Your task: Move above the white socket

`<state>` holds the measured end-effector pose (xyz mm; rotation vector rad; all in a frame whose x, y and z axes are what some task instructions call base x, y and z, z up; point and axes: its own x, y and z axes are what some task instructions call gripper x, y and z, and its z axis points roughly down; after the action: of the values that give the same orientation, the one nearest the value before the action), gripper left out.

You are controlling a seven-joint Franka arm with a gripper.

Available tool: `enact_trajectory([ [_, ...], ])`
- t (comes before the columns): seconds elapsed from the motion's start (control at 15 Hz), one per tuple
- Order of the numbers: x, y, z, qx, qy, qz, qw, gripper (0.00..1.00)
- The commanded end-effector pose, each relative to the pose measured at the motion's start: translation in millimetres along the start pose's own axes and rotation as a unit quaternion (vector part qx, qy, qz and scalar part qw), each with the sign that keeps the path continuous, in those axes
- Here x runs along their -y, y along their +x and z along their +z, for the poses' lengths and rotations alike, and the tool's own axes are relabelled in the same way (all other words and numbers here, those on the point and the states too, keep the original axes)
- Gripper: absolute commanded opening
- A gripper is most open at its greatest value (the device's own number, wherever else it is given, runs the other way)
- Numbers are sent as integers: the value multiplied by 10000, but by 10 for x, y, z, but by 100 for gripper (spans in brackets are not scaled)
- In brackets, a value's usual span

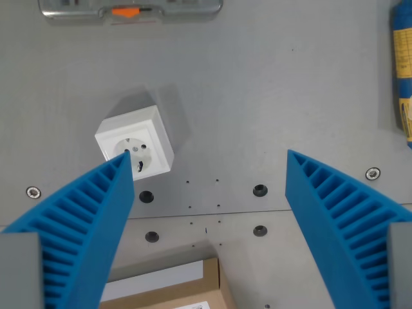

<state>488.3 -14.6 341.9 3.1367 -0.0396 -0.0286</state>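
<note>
One grey table [257, 96] fills the wrist view, its surface split by a seam running across the lower part. One pincer [209, 164] enters from the bottom edge; its two blue ribbed fingers [84, 225] slant inward and upward, their tips spread well apart with nothing between them. One cardboard box [187, 293] lies at the bottom edge between the fingers, only partly in view. One white socket [135, 149] sits on the table toward the wrist view's left, turned at an angle, its face with two pin holes showing; the tip of the finger on the wrist view's left overlaps its lower corner. One clear grey plastic case with an orange latch [126, 11] lies at the top edge. One blue-and-yellow object [403, 71] is cut off at the wrist view's right edge. Four dark holes [259, 190] and two screws [372, 173] mark the table.
</note>
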Motion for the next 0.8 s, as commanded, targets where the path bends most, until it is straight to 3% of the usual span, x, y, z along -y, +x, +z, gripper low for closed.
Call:
enact_trajectory([
  [0.07,29,-52,60,-232,-12,-191,9995,100],
  [0.8,192,-208,458,-429,-47,-610,9972,100],
])
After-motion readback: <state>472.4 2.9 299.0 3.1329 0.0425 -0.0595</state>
